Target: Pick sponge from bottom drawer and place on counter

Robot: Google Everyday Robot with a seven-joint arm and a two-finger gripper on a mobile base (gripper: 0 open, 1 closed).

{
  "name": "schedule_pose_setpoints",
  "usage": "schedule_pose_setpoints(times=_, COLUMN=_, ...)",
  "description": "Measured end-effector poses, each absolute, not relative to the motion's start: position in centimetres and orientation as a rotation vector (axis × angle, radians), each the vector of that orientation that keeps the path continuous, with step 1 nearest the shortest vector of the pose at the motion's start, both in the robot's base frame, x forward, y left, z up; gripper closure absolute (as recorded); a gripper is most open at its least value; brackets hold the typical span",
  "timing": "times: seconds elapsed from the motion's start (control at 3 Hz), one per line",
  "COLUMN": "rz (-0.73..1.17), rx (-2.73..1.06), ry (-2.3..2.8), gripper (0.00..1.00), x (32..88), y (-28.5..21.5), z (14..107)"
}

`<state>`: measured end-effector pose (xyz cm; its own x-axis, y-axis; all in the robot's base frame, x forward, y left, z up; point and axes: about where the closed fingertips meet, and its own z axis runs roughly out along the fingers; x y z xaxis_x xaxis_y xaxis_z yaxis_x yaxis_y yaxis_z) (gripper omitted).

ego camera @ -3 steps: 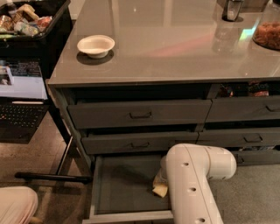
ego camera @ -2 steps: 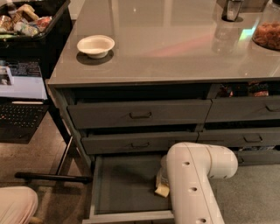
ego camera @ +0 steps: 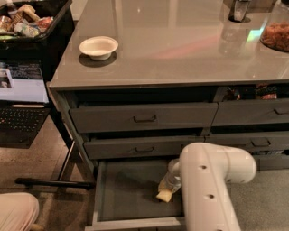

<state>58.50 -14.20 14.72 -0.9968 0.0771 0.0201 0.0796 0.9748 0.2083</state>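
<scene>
The bottom drawer (ego camera: 128,191) is pulled open at the foot of the cabinet, showing its dark flat floor. The pale-yellow sponge (ego camera: 164,195) lies on that floor near the right side. My gripper (ego camera: 170,181) reaches down into the drawer from my white arm (ego camera: 212,189) and sits right on top of the sponge, touching it. The arm hides the drawer's right part. The glossy grey counter (ego camera: 180,49) tops the cabinet above.
A white bowl (ego camera: 98,47) stands on the counter's left. A cup (ego camera: 239,10) and a dish of orange food (ego camera: 276,36) are at the far right. Two upper drawers (ego camera: 144,118) stand slightly ajar. A black bin (ego camera: 27,22) and laptop (ego camera: 20,103) are at the left.
My arm has shifted slightly to the right. The gripper stays low in the drawer over the sponge, which has barely moved.
</scene>
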Motion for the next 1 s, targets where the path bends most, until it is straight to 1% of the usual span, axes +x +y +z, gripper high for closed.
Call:
schedule_pose_setpoints(times=0.33, rz=-0.422, rx=-0.024, ry=-3.141, gripper=1.00, x=57.1, y=-15.0, z=19.9)
schedule_pose_setpoints(times=1.0, rz=-0.725, rx=0.225, ry=-3.133, gripper=1.00, x=53.8, y=-17.2, z=31.7)
